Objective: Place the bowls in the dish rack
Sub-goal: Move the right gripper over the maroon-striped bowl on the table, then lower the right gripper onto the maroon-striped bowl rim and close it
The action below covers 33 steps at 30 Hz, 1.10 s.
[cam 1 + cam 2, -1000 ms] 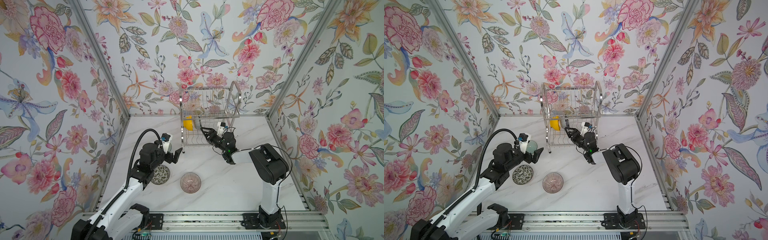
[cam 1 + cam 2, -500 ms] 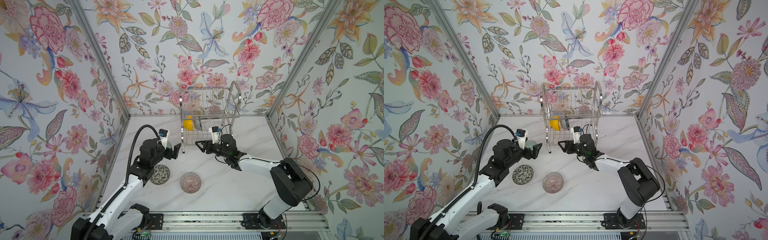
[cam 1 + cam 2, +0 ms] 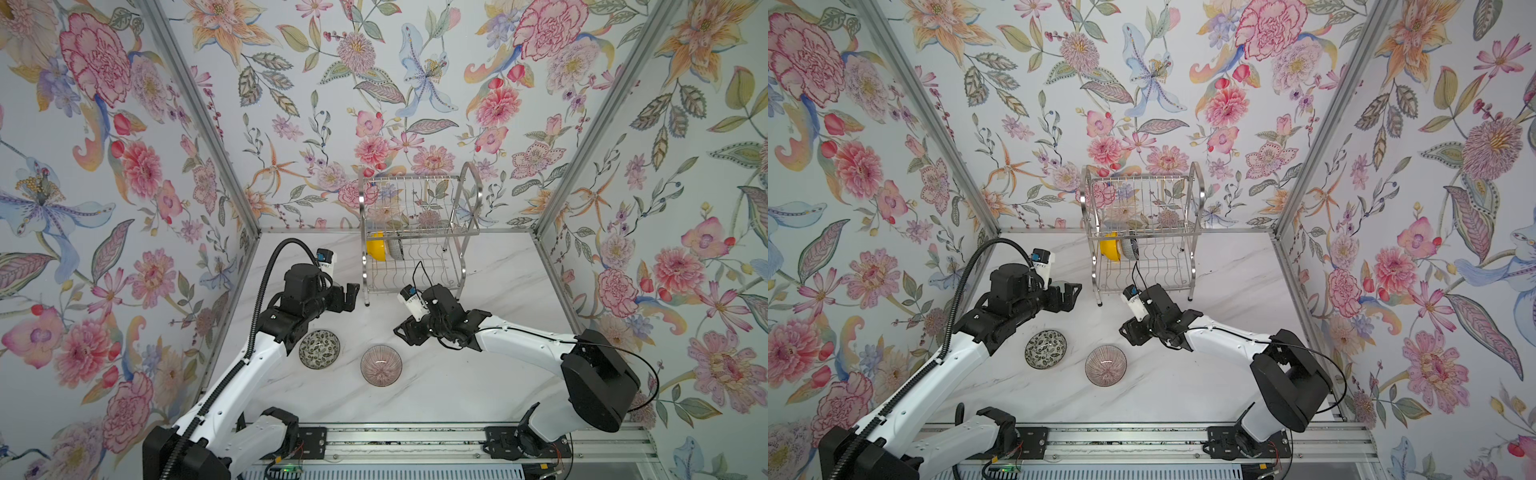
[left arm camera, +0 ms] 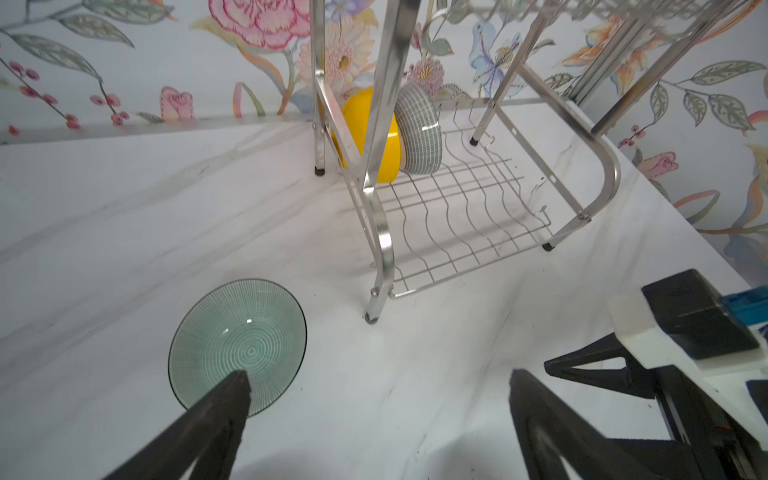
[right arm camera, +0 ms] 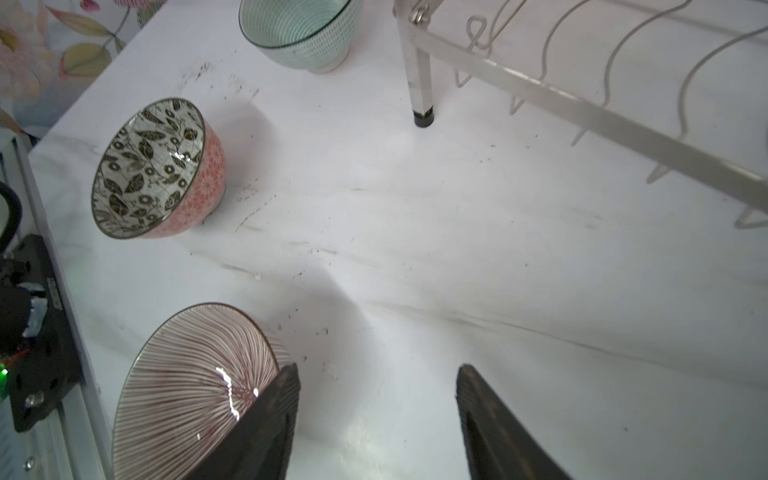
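The dish rack stands at the back. On its lower tier a yellow bowl and a grey-lined bowl stand on edge. A pale green bowl sits left of the rack; my left gripper hovers over it, open and empty. The leaf-speckled bowl and the pink ribbed bowl rest upright near the front. Just right of the pink bowl, my right gripper is open with nothing between its fingers.
The rack's front left leg stands between the two grippers. Flowered walls close in the left, back and right. A metal rail runs along the front edge. Bare marble lies right of the rack.
My right gripper has drawn out of the rack's lower tier and come forward and down beside the pink bowl. My left gripper has edged back toward the rack.
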Tool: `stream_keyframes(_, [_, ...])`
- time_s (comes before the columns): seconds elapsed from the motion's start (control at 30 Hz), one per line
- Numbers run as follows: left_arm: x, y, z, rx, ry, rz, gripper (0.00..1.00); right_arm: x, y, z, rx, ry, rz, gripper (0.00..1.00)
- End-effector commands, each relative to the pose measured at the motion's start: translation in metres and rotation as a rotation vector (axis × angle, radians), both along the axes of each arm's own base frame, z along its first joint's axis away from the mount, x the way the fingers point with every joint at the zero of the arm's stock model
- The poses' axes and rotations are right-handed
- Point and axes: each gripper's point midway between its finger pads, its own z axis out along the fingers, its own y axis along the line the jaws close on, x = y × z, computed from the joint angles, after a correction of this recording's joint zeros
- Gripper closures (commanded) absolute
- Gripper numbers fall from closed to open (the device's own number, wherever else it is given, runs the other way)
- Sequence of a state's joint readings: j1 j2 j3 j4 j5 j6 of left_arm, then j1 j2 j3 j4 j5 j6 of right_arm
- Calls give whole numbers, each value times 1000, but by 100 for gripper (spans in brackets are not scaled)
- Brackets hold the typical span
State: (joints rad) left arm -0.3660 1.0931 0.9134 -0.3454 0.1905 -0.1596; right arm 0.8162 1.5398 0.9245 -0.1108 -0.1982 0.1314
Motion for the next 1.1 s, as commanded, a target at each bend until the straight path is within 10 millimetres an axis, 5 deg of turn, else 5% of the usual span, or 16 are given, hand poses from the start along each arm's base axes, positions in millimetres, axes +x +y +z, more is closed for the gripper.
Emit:
stream_keyframes(0.0, [-21, -1, -24, 3, 184, -6, 1, -8, -5, 0, -127, -31, 53, 38])
stream_keyframes(0.37, [-49, 3, -59, 30, 385, -8, 1, -31, 11, -15, -255, 13, 162, 42])
stream_keyframes(0.7, [-47, 17, -65, 101, 388, 45, 1, -50, 25, -35, -354, 58, 223, 49])
stream_keyframes(1.07, [-36, 25, -68, 137, 382, 111, 1, -48, 23, -48, -403, 97, 185, 68])
